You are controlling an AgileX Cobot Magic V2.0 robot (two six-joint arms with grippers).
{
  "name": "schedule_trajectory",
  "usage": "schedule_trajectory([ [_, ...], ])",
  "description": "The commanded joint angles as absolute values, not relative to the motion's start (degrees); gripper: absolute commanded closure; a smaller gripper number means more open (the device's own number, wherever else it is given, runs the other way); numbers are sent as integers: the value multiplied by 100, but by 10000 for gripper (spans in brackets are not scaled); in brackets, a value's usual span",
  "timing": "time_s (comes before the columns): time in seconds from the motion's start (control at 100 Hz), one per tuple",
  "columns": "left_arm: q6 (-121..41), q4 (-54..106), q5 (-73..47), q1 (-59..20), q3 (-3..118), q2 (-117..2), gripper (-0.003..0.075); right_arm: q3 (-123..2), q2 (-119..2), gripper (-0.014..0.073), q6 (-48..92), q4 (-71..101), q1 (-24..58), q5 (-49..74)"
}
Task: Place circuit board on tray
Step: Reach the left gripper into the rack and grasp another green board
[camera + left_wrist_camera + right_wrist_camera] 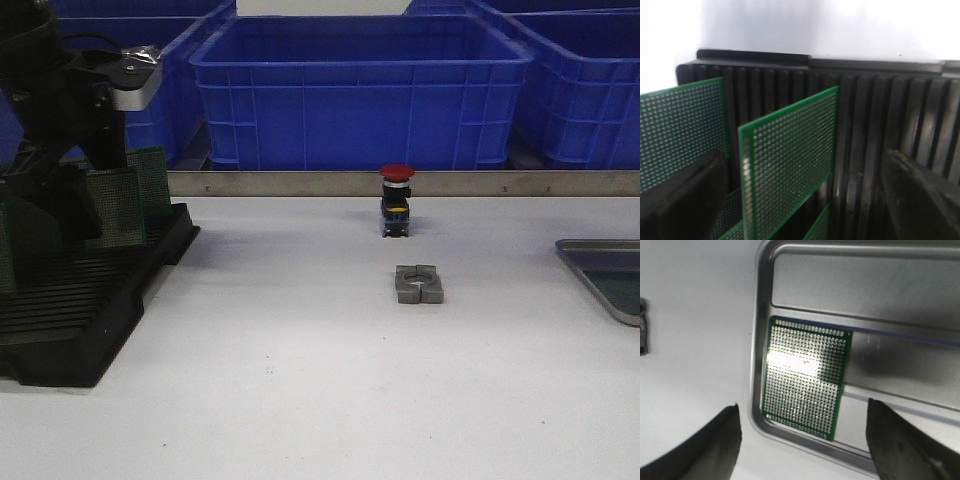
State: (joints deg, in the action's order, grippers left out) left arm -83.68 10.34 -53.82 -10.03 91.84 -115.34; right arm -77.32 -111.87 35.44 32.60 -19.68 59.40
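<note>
Green circuit board point(790, 165) upright in black rack point(880, 100), between spread left gripper point(800, 200) fingers | long axis vertical | right gripper point(802, 440) open, empty, above tray point(760, 340)

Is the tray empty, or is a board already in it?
Not empty. One green circuit board lies flat in the tray, near a corner. The right gripper above it is open and holds nothing.

Bright light from above makes a white glare on the circuit board point(805, 377) in the tray point(760, 305). The left wrist picture is dim and maybe blurry near the hand point(800, 200).
</note>
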Motion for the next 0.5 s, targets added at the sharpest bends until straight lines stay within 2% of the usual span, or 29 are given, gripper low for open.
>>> schedule_trajectory([
  [0.0,-8270,1163,-5340,-1001,9358,-11214,186,-7879,-10847,51,3566,3419,-1996,6069],
  [0.14,-8200,1163,-5368,-1001,9358,-11214,323,-7879,-10847,51,3566,3419,-1996,6076],
  [0.41,-8200,1163,-5368,-1001,9358,-11214,740,-7879,-10847,51,3566,3419,-1996,6076],
  [0.49,-8200,1163,-5368,-1001,9358,-11189,739,-7879,-10847,51,3566,3419,-1996,6083],
])
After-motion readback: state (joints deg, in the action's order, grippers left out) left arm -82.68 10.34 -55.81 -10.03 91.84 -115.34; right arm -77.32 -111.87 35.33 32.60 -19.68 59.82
